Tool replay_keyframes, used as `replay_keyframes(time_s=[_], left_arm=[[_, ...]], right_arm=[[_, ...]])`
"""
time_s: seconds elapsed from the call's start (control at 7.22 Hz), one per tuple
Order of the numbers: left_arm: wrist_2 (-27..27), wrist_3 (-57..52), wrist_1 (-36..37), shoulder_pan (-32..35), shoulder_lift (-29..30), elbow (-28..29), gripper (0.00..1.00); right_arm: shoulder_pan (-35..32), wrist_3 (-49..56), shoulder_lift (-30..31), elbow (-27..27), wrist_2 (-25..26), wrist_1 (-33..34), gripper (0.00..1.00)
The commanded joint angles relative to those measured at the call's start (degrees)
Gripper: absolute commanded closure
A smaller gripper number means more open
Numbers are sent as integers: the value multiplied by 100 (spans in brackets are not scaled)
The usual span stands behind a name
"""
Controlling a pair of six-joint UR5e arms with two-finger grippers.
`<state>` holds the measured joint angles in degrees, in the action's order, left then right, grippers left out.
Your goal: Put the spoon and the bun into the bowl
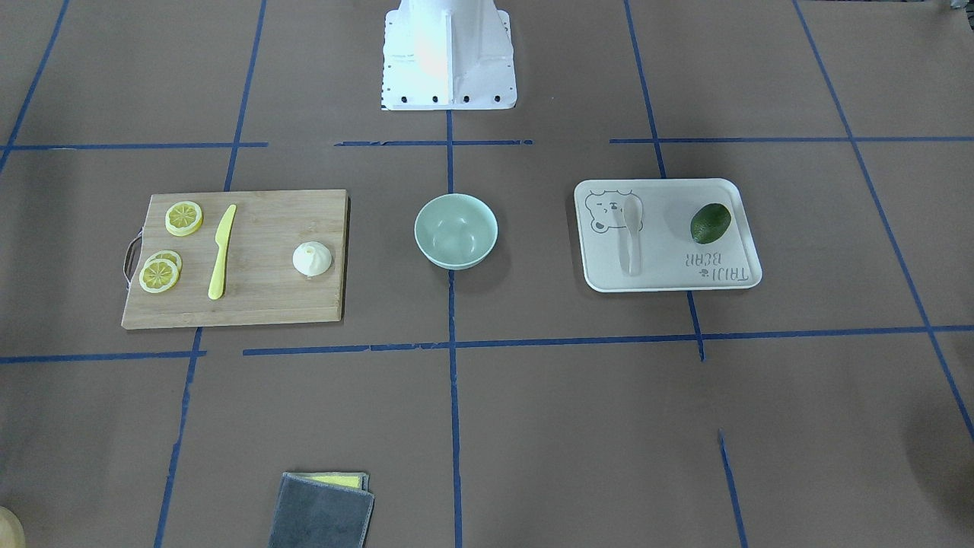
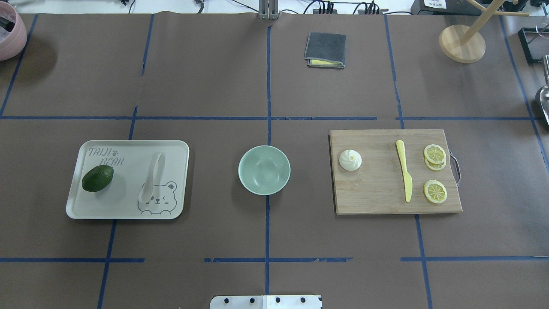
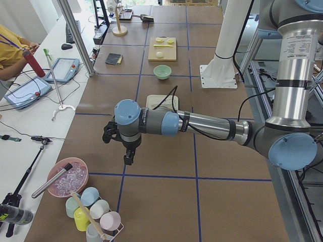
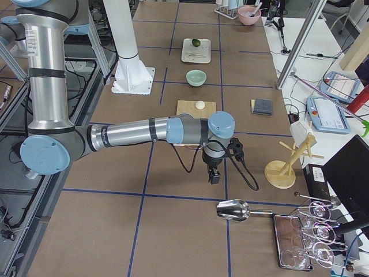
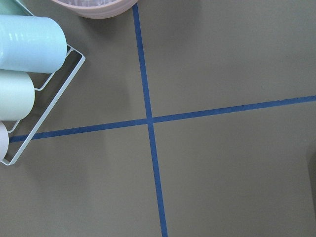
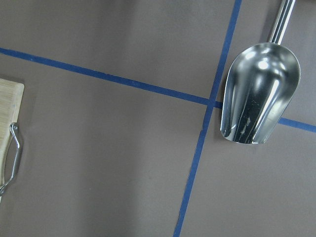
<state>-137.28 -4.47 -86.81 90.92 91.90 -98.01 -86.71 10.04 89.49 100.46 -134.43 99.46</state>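
Observation:
The pale mint-green bowl (image 2: 264,170) stands empty at the table's middle, also in the front view (image 1: 456,230). The off-white spoon (image 2: 152,180) lies on the beige bear tray (image 2: 128,148) to the bowl's left. The white pleated bun (image 2: 350,160) sits on the wooden cutting board (image 2: 373,197) to the bowl's right. My left gripper (image 3: 129,157) hangs over the table's far left end, far from the tray. My right gripper (image 4: 214,176) hangs over the far right end, beyond the board. I cannot tell whether either is open or shut.
An avocado (image 2: 98,178) lies on the tray. A yellow knife (image 2: 404,175) and lemon slices (image 2: 435,191) lie on the board. A grey cloth (image 2: 325,49) lies farther out. A metal scoop (image 6: 259,94) is below the right wrist, a cup rack (image 5: 29,74) below the left.

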Motion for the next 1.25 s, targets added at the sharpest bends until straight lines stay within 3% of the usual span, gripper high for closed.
replay_keyframes(time_s=[0.0, 0.42, 0.69, 0.83, 0.97, 1.11], left_arm=[[-44, -158, -63, -21, 108, 1, 0], [192, -185, -222, -171, 414, 221, 0], [-17, -203, -1184, -223, 33, 100, 0], [-436, -116, -1589, -563, -31, 81, 0], [-823, 659, -1819, -1089, -5, -24, 0], [-722, 1833, -2474, -1981, 30, -286, 0]], right_arm=[[5, -2, 77, -87, -101, 4, 0], [14, -11, 78, -114, -110, -5, 0], [41, 6, 69, -106, -128, -5, 0], [58, 7, 69, -114, -197, -5, 0], [76, 7, 78, -97, -390, -5, 0], [145, 15, 78, -53, -435, -14, 0]])
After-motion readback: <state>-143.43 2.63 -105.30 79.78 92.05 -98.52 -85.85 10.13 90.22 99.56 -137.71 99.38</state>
